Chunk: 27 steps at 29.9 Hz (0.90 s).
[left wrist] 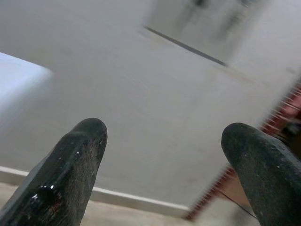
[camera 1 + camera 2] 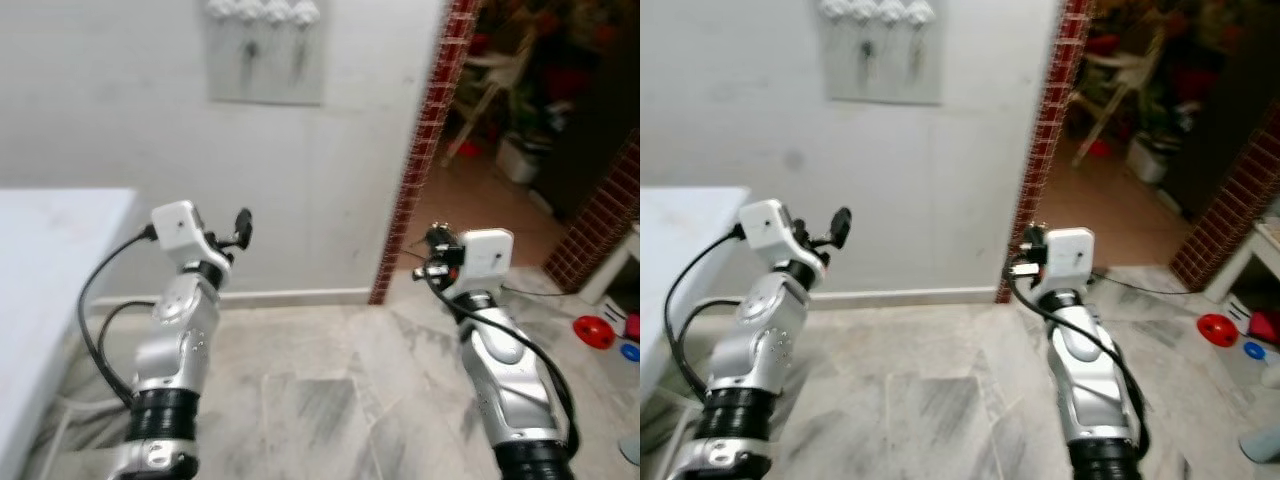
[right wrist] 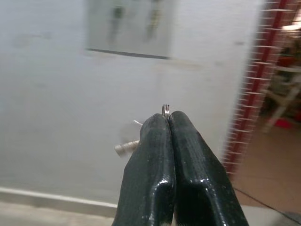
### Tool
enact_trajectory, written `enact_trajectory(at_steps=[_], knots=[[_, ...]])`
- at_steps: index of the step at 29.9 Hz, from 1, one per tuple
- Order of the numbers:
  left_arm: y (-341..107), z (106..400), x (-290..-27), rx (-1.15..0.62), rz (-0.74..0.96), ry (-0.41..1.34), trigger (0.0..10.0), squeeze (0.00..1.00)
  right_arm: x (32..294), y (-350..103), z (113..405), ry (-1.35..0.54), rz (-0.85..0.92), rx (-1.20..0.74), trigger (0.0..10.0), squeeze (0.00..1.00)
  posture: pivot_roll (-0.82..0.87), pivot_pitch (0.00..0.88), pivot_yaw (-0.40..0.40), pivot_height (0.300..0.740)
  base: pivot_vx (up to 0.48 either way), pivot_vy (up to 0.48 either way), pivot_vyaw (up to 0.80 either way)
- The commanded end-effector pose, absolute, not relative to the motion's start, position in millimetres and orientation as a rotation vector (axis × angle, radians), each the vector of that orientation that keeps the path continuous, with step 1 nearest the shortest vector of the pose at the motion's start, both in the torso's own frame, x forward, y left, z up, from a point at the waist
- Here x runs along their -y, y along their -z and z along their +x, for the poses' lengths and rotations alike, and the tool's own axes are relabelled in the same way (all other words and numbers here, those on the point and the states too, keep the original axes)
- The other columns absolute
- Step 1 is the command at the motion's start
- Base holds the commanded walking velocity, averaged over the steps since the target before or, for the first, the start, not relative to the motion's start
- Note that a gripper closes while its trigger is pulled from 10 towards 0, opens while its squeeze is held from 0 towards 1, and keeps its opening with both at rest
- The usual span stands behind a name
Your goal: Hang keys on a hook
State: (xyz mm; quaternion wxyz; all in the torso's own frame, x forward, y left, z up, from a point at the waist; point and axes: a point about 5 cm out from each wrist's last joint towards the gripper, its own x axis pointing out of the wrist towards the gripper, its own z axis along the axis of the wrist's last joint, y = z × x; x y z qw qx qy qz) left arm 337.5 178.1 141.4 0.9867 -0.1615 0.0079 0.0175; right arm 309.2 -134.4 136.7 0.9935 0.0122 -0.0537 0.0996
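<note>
Metal glints at the tip of my right gripper point(image 3: 168, 123): its two black fingers are pressed together on the keys point(image 3: 165, 111), with the split ring standing just above the fingertips and a pale key shank point(image 3: 127, 148) poking out sideways beside them. Only the ring and that one shank can be made out; the rest of the bunch is hidden behind the fingers.

Key rack point(image 2: 265, 48): a pale panel fixed high on the white wall point(image 2: 120, 120), with a row of white knobs along its top edge and two dark items already hanging from it. The individual hooks are too blurred to tell apart.

Governing relation: the rack lies above and ahead of the right gripper, and toward my left, well apart from it. Seen along the right wrist camera, the ring points up toward the panel, so I judge the coming move to be a raise and forward reach, with the ring's opening kept facing the wall.

Left gripper point(image 2: 240, 228): spread wide and empty, held up nearer the wall and more nearly beneath the rack than the right one. It is the closer arm, but it carries nothing.

Red brick doorway edge point(image 2: 420, 150): stands beside the right arm, so I would swing leftward, away from it.
</note>
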Motion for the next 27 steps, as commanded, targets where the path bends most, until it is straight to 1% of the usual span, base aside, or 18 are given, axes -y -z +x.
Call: enact_trajectory(at_steps=[1, 6, 12, 15, 20, 23, 27], knots=[[-148, 341, -164, -0.003, -0.311, 0.011, 10.0, 0.00, 149, -142, 311, -0.155, 0.004, 0.123, 10.0, 0.00, 0.01, 0.000, -0.048, 0.740, 0.000, 0.000, 0.00], [-147, 340, -160, -0.021, -0.242, 0.071, 10.0, 0.00, 151, -141, 310, -0.175, -0.029, 0.118, 10.0, 0.00, 0.01, 0.000, -0.045, 0.740, 0.000, 0.000, 0.00], [-142, 336, -146, -0.055, -0.139, 0.202, 10.0, 0.00, 156, -142, 313, -0.212, -0.073, 0.101, 10.0, 0.00, 0.01, 0.001, -0.033, 0.740, 0.000, 0.000, 0.00], [-143, 336, -140, -0.050, -0.108, 0.240, 10.0, 0.00, 156, -144, 316, -0.214, -0.079, 0.100, 10.0, 0.00, 0.01, 0.006, -0.028, 0.740, 0.000, 0.000, 0.00], [-148, 339, -139, -0.041, -0.123, 0.216, 10.0, 0.00, 157, -146, 318, -0.175, -0.060, 0.102, 10.0, 0.00, 0.01, 0.009, -0.023, 0.740, 0.000, 0.000, 0.00], [-151, 340, -138, -0.025, -0.147, 0.190, 10.0, 0.00, 152, -143, 316, -0.168, -0.015, 0.082, 10.0, 0.00, 0.00, 0.008, -0.020, 0.740, 0.000, 0.000, 0.00], [-151, 341, -138, -0.022, -0.168, 0.179, 10.0, 0.00, 153, -141, 316, -0.124, 0.020, 0.054, 10.0, 0.00, 0.00, 0.009, -0.019, 0.740, 0.000, 0.000, 0.00]])
